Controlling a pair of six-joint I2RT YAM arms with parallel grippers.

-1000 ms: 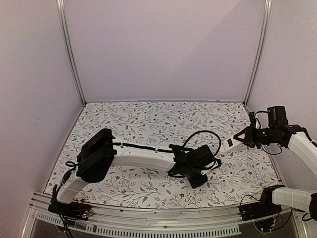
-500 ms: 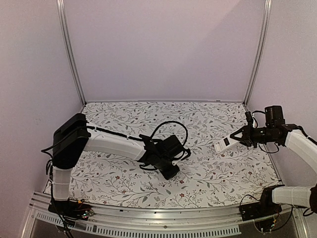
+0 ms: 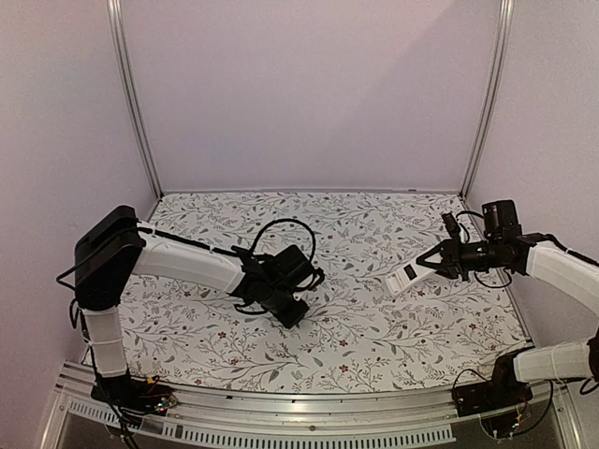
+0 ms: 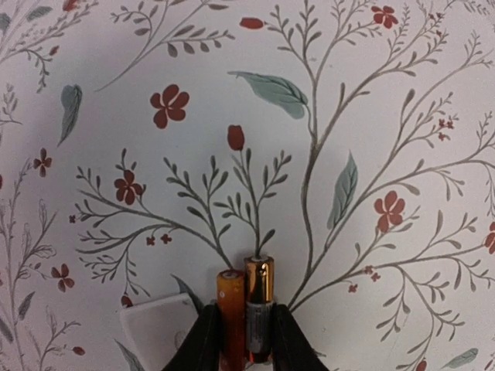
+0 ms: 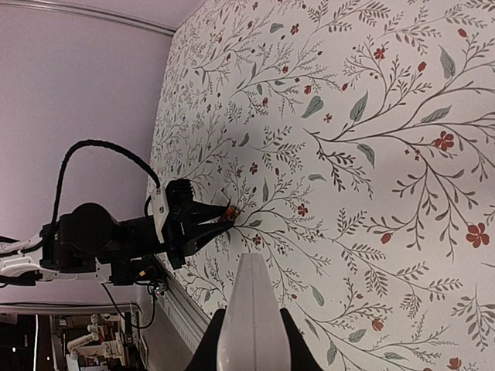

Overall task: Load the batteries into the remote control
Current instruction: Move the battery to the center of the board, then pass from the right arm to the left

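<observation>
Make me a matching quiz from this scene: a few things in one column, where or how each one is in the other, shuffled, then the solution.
Things
1. batteries
2. remote control
3. small white plate
4. table

Places or states
A. lying on the table
B. covered in a floral print
C. held in the right end effector, off the table
D. pinched side by side in the left end effector

Pairs: 1-D, 2-C, 3-A, 4-B
</observation>
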